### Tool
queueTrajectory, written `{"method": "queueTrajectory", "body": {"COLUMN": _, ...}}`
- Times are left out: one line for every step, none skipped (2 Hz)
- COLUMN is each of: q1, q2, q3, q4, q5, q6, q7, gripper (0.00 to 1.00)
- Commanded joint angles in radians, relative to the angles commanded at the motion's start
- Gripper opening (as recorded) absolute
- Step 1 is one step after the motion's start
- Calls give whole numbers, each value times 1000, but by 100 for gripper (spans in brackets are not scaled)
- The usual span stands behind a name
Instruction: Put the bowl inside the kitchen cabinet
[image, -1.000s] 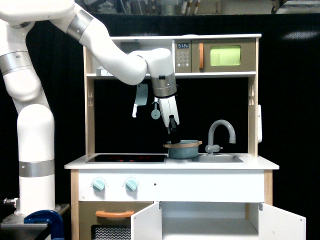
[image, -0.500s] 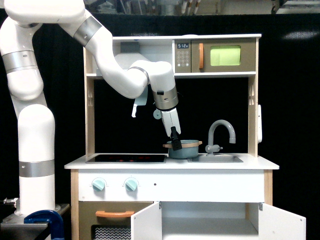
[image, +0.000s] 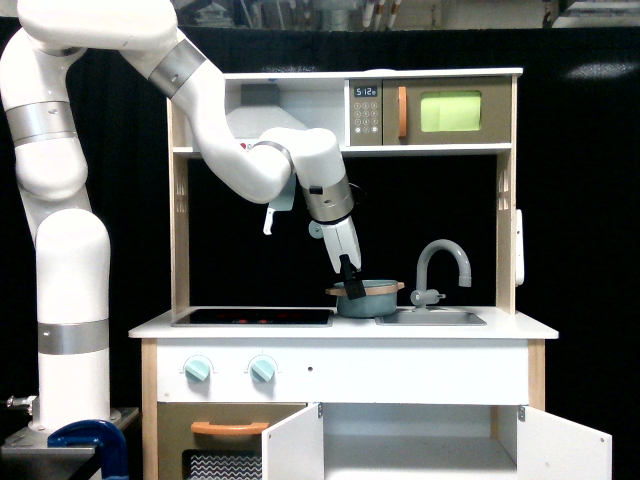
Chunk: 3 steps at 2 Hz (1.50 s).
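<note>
Glossy white plastic shell on the arm (image: 60, 250), banded with brushed grey metal rings. Matt black fingers (image: 352, 288). Smooth matt grey-teal bowl (image: 366, 298) with pale wooden rim. Tabletop (image: 250, 327) painted smooth white; side posts of bare light wood. Satin grey faucet (image: 443, 268). Kitchen cabinet (image: 430, 440) doors flat white, matt. Orange-painted oven handle (image: 229, 428)

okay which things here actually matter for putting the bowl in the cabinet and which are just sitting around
Matter: the bowl on the counter, the kitchen cabinet below with both doors open, the gripper at the bowl's rim.

Just there: faucet, microwave, stove knobs, oven handle.
</note>
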Motion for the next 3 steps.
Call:
{"method": "queueTrajectory", "body": {"q1": 4, "q2": 2, "q3": 61, "q4": -30, "q5": 62, "q6": -152, "q7": 236, "gripper": 100}}
{"method": "queueTrajectory", "body": {"q1": -15, "q2": 122, "q3": -12, "q4": 108, "q5": 11, "q6": 110, "q7": -63, "gripper": 100}}
{"method": "queueTrajectory", "body": {"q1": -8, "q2": 143, "q3": 12, "q4": 120, "q5": 31, "q6": 89, "q7": -57, "gripper": 100}}
